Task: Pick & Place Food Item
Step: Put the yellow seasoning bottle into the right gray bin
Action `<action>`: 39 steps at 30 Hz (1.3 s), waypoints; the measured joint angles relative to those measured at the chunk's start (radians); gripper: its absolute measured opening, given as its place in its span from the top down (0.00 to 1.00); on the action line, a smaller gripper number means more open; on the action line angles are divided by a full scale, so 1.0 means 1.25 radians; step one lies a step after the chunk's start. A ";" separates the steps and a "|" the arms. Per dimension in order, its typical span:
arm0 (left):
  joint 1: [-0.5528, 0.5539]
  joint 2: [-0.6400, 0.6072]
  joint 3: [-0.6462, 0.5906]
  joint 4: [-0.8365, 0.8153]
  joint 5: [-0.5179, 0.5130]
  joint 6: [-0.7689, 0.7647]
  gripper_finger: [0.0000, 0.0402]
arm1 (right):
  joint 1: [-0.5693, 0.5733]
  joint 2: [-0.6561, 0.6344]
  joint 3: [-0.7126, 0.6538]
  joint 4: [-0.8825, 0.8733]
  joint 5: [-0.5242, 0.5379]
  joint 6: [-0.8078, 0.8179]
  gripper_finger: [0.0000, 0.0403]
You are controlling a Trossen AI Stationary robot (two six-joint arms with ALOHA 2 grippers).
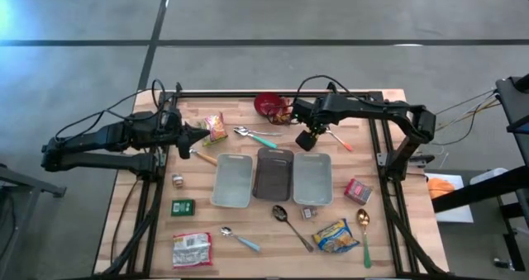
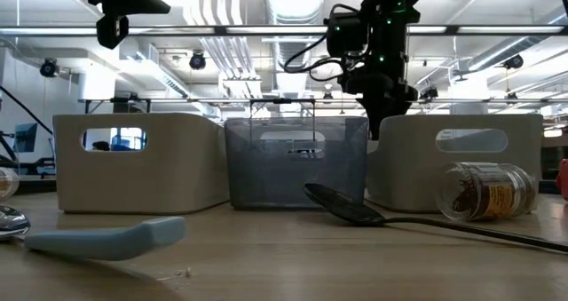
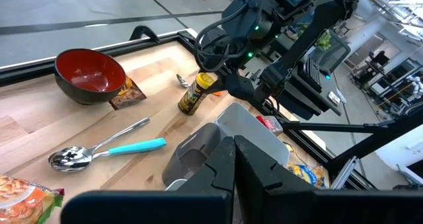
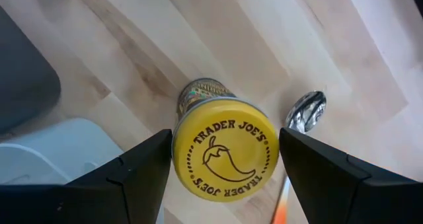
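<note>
Yellow-lidded spice jar [image 4: 223, 147] with a chili-pepper emblem on its round lid stands upright on the wooden table [image 1: 388, 239], just beside the far end of the right-hand pale grey bin [image 1: 312, 178] and near the red bowl [image 1: 269, 105]. The right gripper [image 4: 225, 168] hangs directly above the jar with its two dark fingers [image 4: 125, 178] spread apart, one on each side of the lid; the right wrist view shows a narrow gap between each finger and the lid, so the jar is not clamped. A metal spoon bowl [image 4: 305, 110] with an orange handle lies on the table just beside the jar. The left gripper [image 3: 231, 168] waits over the left part of the table with its fingers pressed together and nothing between them. Three bins stand side by side at the table centre: a pale grey bin [image 1: 232, 181], a dark grey bin [image 1: 274, 173] and the right-hand pale grey bin. A teal-handled spoon [image 3: 106, 151] lies between the red bowl and the bins.
</note>
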 joint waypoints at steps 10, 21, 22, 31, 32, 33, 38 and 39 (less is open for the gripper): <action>0.000 0.000 0.000 -0.001 0.000 0.000 0.98 | 0.000 0.007 -0.004 0.002 0.001 0.015 0.41; 0.000 0.000 0.000 -0.001 0.000 0.000 0.98 | 0.000 0.007 -0.005 0.003 0.002 0.027 0.43; 0.000 0.000 0.000 -0.001 0.000 0.000 0.98 | 0.000 0.005 -0.005 0.002 0.002 0.026 0.43; 0.000 0.000 0.000 -0.001 0.000 -0.001 0.98 | 0.010 -0.046 0.066 -0.130 -0.004 -0.002 0.43; 0.000 0.000 0.000 -0.001 0.000 -0.001 0.98 | 0.015 -0.054 0.077 -0.146 -0.005 -0.008 0.43; 0.000 -0.001 0.000 -0.001 0.000 -0.001 0.98 | 0.021 -0.064 0.088 -0.160 -0.009 -0.008 0.43; 0.000 -0.001 0.000 -0.001 0.000 -0.001 0.98 | 0.058 -0.115 0.145 -0.224 -0.029 0.002 0.43; 0.000 0.000 0.000 -0.001 0.000 -0.001 0.98 | 0.068 -0.122 0.154 -0.233 -0.028 0.008 0.43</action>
